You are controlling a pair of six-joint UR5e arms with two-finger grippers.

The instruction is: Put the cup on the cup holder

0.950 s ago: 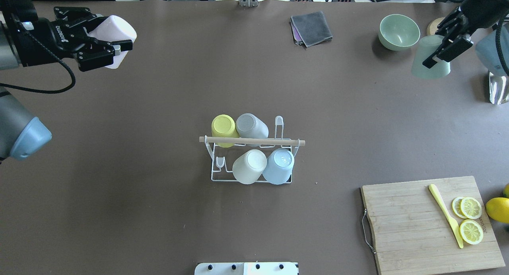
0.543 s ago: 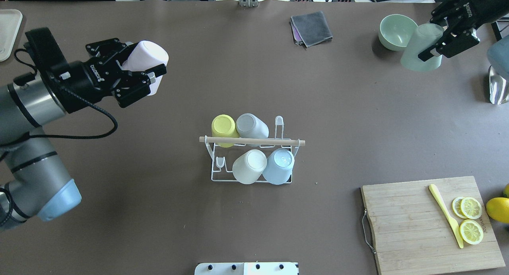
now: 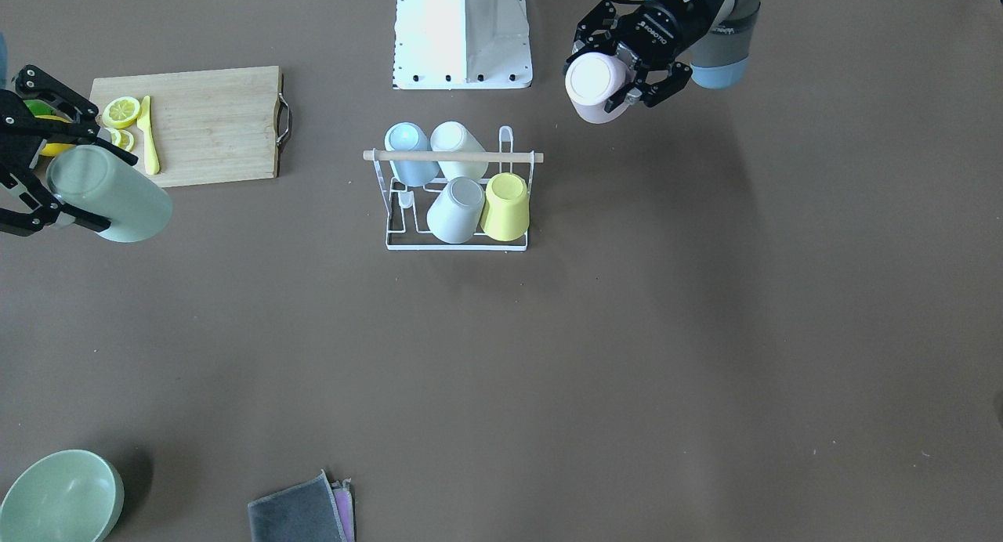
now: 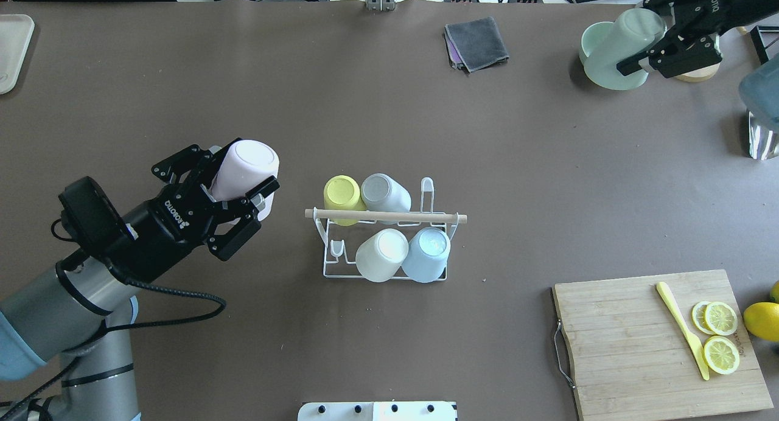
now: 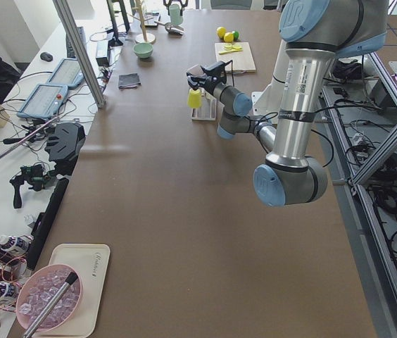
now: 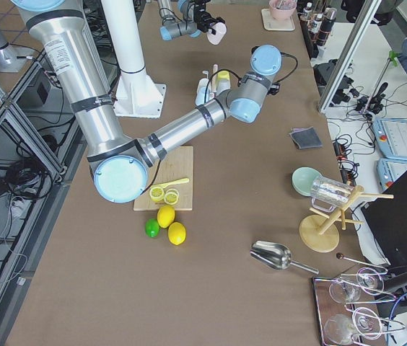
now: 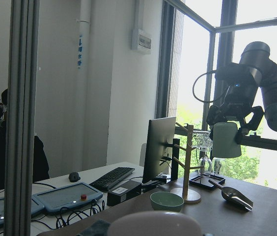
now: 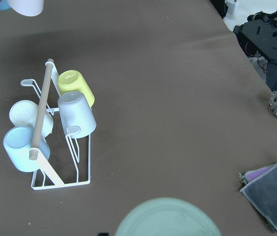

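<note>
The cup holder (image 4: 383,216) is a white wire rack with a wooden rod, standing mid-table; it also shows in the front view (image 3: 454,157) and the right wrist view (image 8: 42,108). It carries a yellow, a grey, a white and a blue cup, all upside down. My left gripper (image 4: 243,187) is shut on a pink cup (image 4: 246,162) (image 3: 595,88), bottom up, in the air just left of the rack. My right gripper (image 4: 645,50) is shut on a pale green cup (image 4: 618,50) above the far right of the table (image 3: 110,193).
A green bowl (image 4: 586,36) sits behind the green cup. A grey cloth (image 4: 478,44) lies at the back. A cutting board (image 4: 639,348) with lemon slices and a yellow knife is at the front right. Two rack prongs (image 4: 428,187) stand bare.
My left arm has carried the pink cup from the far left back corner to just beside the rack. My right gripper has moved the green cup back and left, in front of the bowl.
</note>
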